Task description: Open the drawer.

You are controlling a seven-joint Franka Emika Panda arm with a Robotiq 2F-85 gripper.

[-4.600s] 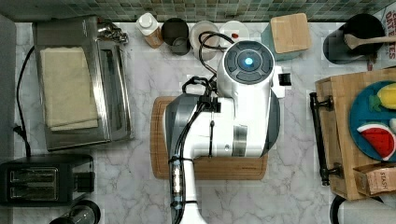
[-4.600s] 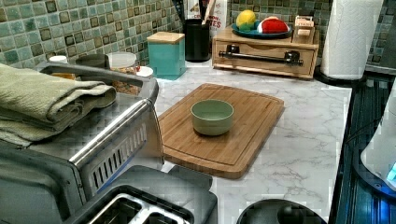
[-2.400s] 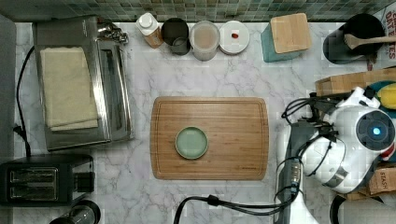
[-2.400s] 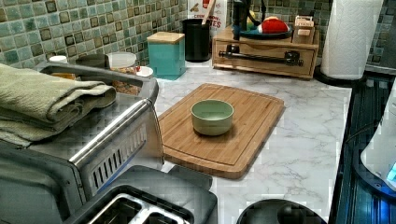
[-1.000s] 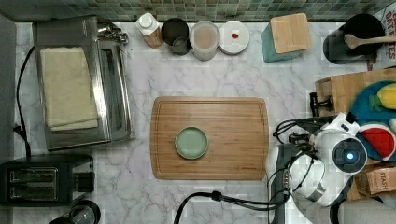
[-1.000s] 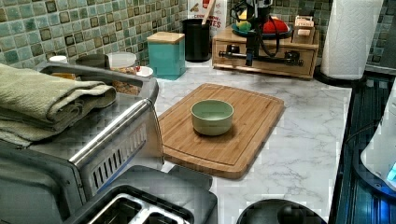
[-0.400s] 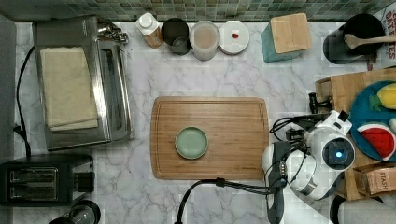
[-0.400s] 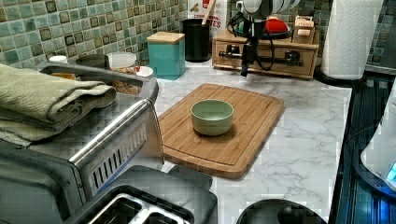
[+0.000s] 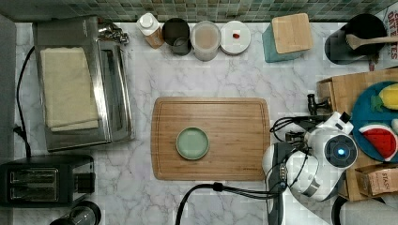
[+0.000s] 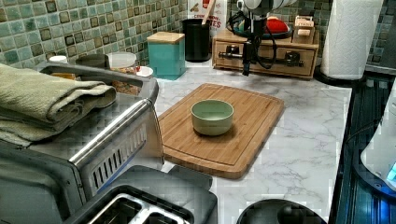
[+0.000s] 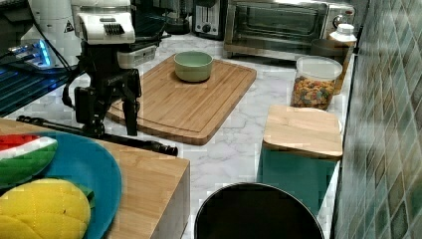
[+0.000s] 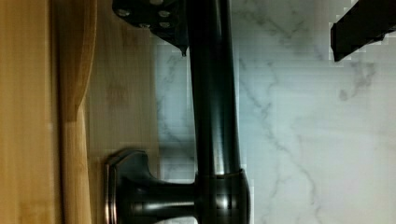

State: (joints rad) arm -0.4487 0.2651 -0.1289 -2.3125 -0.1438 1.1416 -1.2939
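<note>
On the left view's far counter, past the cutting board (image 10: 223, 128), we see the closed drawer (image 10: 268, 59) against the tiled wall. Our gripper (image 11: 105, 110) stands open, fingers straddling the black bar handle (image 12: 212, 93). We judge that stiff, smooth bar the place to grip, mid-span, for an even pull.

A green bowl (image 9: 192, 143) sits on a cutting board (image 9: 230, 159), toaster oven (image 9: 82, 84) beside it, jars (image 9: 205, 40) behind, all on the marble bench (image 9: 141, 197).
</note>
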